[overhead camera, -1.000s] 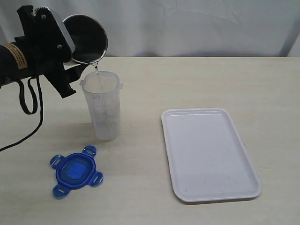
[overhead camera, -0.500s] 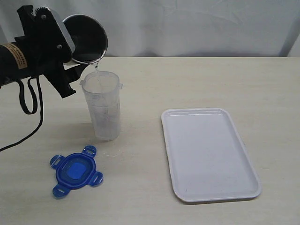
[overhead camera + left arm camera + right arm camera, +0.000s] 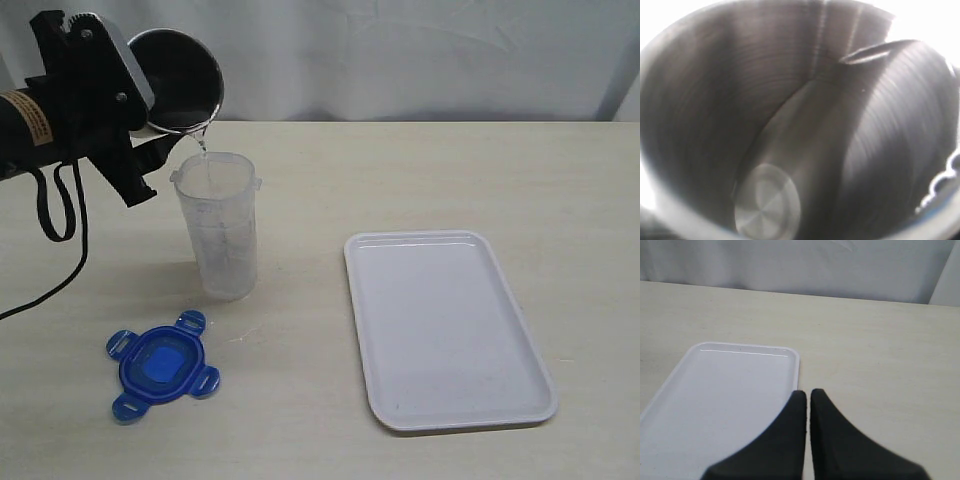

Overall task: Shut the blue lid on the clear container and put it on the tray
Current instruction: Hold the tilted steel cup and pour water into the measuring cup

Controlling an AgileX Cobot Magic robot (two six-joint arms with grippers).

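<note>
The clear container (image 3: pixel 220 235) stands upright and uncovered on the table, left of centre. My left gripper (image 3: pixel 150 135) is shut on a metal cup (image 3: pixel 182 80), tilted over the container's mouth, and a thin stream of water falls into it. In the left wrist view the cup's shiny inside (image 3: pixel 790 125) fills the picture and hides the fingers. The blue lid (image 3: pixel 160 365) lies flat on the table in front of the container, flaps spread. The white tray (image 3: pixel 450 237) lies to the right with nothing on it. My right gripper (image 3: pixel 808 394) is shut on nothing, out of the exterior view.
A black cable (image 3: pixel 55 215) hangs from the left arm down to the table at the far left. A white cloth backdrop (image 3: pixel 420 55) closes off the far edge of the table.
The left gripper and the tilted metal cup have shifted slightly to the left and up. The container, lid and tray have not moved.
</note>
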